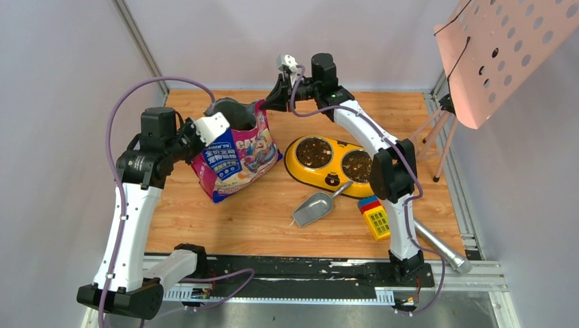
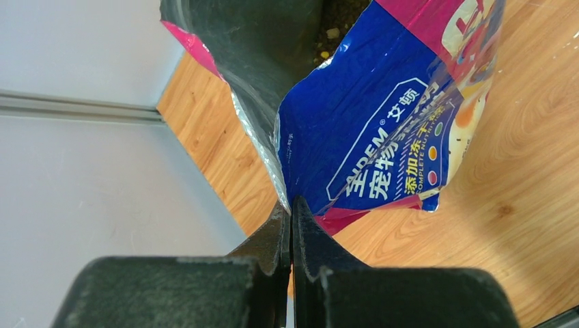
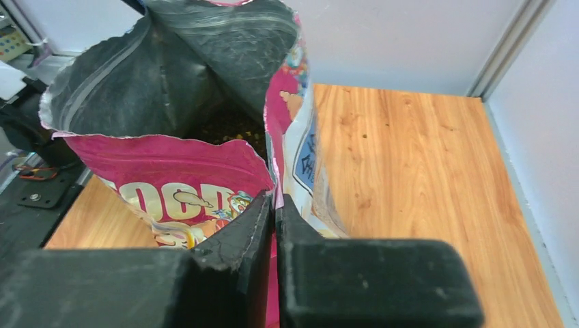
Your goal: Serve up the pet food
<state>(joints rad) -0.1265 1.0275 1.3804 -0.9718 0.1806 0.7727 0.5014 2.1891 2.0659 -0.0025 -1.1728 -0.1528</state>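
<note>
The blue-and-magenta cat food bag (image 1: 236, 156) stands open at the middle left of the table. My left gripper (image 1: 213, 117) is shut on the bag's left top edge (image 2: 287, 184). My right gripper (image 1: 263, 104) is shut on the bag's right top edge (image 3: 273, 184). The mouth is held spread, and brown kibble (image 3: 229, 126) shows deep inside; a little also shows in the left wrist view (image 2: 334, 27). Both bowls of the yellow feeder (image 1: 332, 166) hold brown kibble (image 1: 314, 152). The grey metal scoop (image 1: 315, 208) lies empty on the table in front of the feeder.
A toy block stack in blue, red and yellow (image 1: 374, 215) lies right of the scoop. A silver cylinder (image 1: 440, 247) lies at the near right edge. A pink perforated board on a stand (image 1: 502, 48) hangs over the far right corner. Walls close the back and left.
</note>
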